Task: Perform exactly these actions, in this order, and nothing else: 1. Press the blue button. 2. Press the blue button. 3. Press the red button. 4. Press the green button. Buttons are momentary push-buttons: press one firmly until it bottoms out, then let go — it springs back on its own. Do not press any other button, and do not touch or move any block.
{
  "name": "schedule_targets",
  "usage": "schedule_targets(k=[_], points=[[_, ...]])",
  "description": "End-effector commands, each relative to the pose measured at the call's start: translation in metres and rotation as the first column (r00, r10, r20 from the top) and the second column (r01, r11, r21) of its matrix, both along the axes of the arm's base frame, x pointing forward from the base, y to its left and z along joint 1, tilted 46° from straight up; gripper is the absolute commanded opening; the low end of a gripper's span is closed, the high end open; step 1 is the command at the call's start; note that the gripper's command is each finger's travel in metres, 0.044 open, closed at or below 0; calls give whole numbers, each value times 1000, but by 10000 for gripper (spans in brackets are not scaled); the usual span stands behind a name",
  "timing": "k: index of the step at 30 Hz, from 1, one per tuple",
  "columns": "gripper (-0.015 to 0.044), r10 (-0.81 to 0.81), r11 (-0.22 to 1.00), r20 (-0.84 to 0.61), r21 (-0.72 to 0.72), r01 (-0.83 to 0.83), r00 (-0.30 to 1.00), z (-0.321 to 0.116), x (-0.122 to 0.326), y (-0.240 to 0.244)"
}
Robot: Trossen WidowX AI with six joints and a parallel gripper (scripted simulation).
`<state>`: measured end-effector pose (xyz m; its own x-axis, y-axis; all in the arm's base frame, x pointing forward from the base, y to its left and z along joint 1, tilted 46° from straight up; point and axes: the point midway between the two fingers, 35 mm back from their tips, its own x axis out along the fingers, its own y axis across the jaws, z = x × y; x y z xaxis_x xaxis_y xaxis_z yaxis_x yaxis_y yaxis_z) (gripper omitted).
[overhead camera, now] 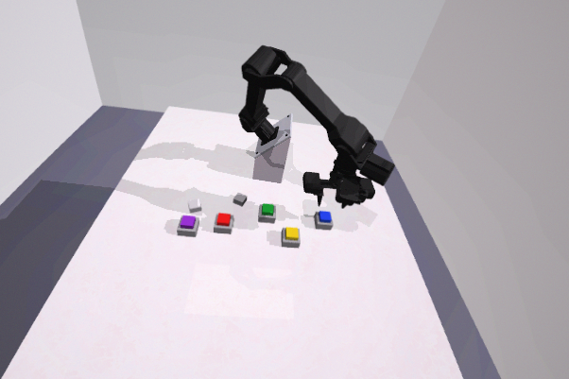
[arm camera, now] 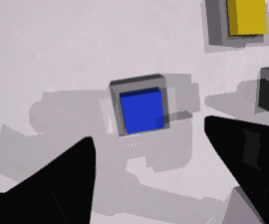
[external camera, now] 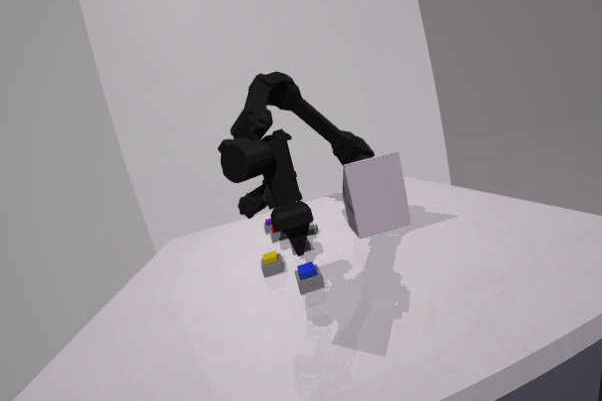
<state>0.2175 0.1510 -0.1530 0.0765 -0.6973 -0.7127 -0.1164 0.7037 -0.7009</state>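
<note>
My gripper (overhead camera: 332, 205) (external camera: 300, 252) (arm camera: 150, 133) is open and empty, pointing down above the blue button (overhead camera: 324, 216) (external camera: 307, 270) (arm camera: 142, 112). The blue button's cap stands up out of its grey base, and the fingers do not touch it. The red button (overhead camera: 224, 219) is left of the green button (overhead camera: 267, 209) in the top view; both caps are raised. In the exterior view the red button is mostly hidden and the green one is hidden behind the gripper. Only an edge of the green button shows in the wrist view.
The yellow button (overhead camera: 292, 233) (external camera: 270, 257) (arm camera: 248, 17) stands close to the blue one. The purple button (overhead camera: 188, 222) is at the far left of the row. A white block (overhead camera: 195, 206) and a grey block (overhead camera: 240, 199) lie behind the row, near the red button.
</note>
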Motion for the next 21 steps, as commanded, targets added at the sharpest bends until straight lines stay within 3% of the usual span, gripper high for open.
schedule_targets(k=[1, 7, 21], points=[[164, 6, 1000, -9, -18, -7, 1000, -13, -3, -16], [20, 6, 1000, -9, -18, -7, 1000, -13, -3, -16], [20, 6, 1000, -9, -18, -7, 1000, -15, -3, -17]])
